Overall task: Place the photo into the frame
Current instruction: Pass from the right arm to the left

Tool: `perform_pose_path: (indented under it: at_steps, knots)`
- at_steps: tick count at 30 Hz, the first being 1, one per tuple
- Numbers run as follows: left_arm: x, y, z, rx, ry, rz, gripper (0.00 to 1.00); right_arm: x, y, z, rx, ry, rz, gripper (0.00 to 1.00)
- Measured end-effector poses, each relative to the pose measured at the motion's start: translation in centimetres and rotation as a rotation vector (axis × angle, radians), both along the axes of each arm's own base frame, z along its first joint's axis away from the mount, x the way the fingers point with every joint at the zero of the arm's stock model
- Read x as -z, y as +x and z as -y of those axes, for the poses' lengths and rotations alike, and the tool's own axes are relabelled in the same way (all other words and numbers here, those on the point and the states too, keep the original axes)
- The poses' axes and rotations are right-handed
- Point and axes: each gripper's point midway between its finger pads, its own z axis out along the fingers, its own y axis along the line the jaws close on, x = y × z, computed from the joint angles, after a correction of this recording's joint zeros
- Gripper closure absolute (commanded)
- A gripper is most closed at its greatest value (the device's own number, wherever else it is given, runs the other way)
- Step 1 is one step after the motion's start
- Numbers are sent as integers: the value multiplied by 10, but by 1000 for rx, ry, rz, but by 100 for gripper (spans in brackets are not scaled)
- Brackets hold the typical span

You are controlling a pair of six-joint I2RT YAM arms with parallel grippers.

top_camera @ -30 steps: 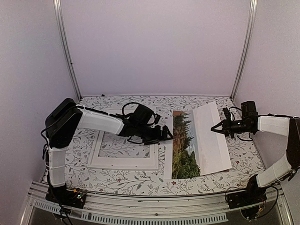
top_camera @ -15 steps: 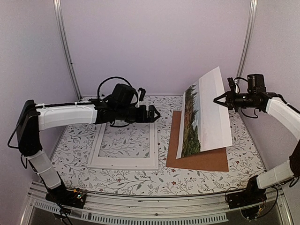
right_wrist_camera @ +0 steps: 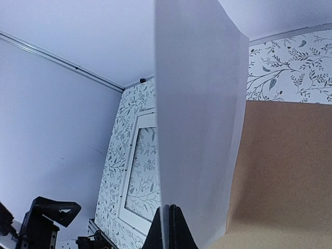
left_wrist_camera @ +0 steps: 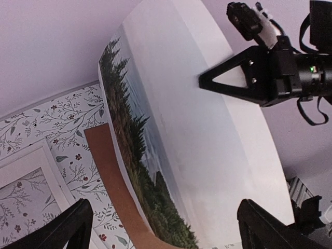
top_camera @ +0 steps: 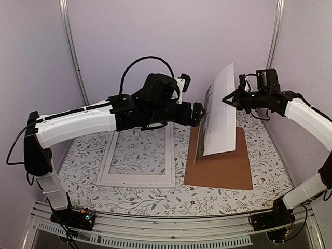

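The photo (top_camera: 220, 119) hangs nearly upright above the brown backing board (top_camera: 223, 168). Its landscape side faces left. My right gripper (top_camera: 225, 99) is shut on its upper right edge. In the right wrist view the sheet (right_wrist_camera: 197, 104) runs edge-on into the closed fingertips (right_wrist_camera: 167, 228). My left gripper (top_camera: 198, 115) is open just left of the photo. In the left wrist view its fingers (left_wrist_camera: 67, 228) stand wide apart, with the photo (left_wrist_camera: 197, 135) ahead between them and touching neither. The white frame (top_camera: 137, 181) lies flat on the table to the left.
The backing board (right_wrist_camera: 290, 171) lies flat on the floral tablecloth (top_camera: 155, 199) under the photo's lower edge. The frame's border (right_wrist_camera: 128, 171) shows beyond the sheet in the right wrist view. White walls and metal rails (top_camera: 72, 52) close in the back and sides.
My right gripper lifted the photo off the backing board and swung it upright, moving left. The left arm rose from over the frame and reached right, up to the photo's left edge.
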Motion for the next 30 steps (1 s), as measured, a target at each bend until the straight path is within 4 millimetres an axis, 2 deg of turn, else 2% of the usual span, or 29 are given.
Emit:
perform_pose_path:
  at_steps: [4, 6, 9, 14, 17, 21, 30]
  knots:
    - [-16, -5, 23, -35, 20, 37, 0, 10, 1, -19, 46, -11, -3, 100]
    - [-11, -11, 35, -43, 55, 42, 0, 15, 0, -26, 77, -20, -7, 100]
    - [7, -19, 46, -50, 130, 46, 0, 12, 0, -33, 125, -31, 11, 100]
    - [29, -25, 49, -56, 221, 55, 0, -4, 10, -38, 202, -47, 40, 100]
    - [26, -24, 48, -59, 231, 64, 0, -9, 14, -39, 237, -50, 54, 100]
    - [18, -23, 53, -56, 214, 75, 0, -5, 15, -42, 258, -66, 53, 100]
    - [20, -21, 55, -58, 221, 83, 0, 2, 16, -45, 267, -76, 40, 100]
